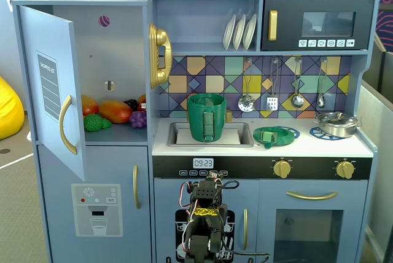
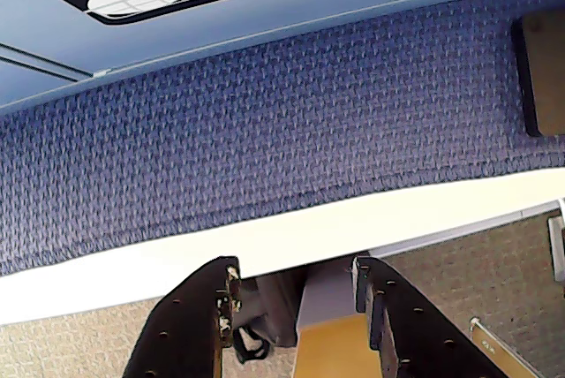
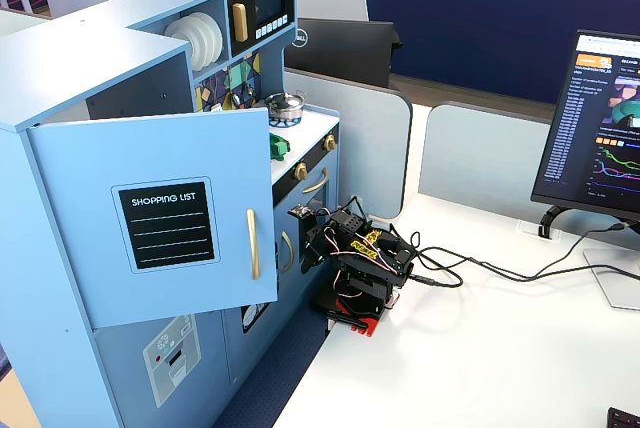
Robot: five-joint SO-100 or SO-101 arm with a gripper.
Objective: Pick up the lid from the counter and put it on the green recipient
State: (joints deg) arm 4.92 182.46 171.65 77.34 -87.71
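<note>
Your toy kitchen counter [image 1: 344, 146]: lid [image 1: 274, 135] flat on blue burner ring [image 1: 293, 132], right of green recipient [image 1: 206, 116] standing in sink [image 1: 242, 135]. Your gripper [image 2: 296, 285] folded low below counter, jaws spread, empty.

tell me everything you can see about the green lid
The lid is a flat round green plastic disc with a small raised handle on top. It lies flat on the white counter, over a blue burner ring, right of the green pot standing in the sink. Nothing grips it. The open door hides most of it in the side fixed view.
</note>
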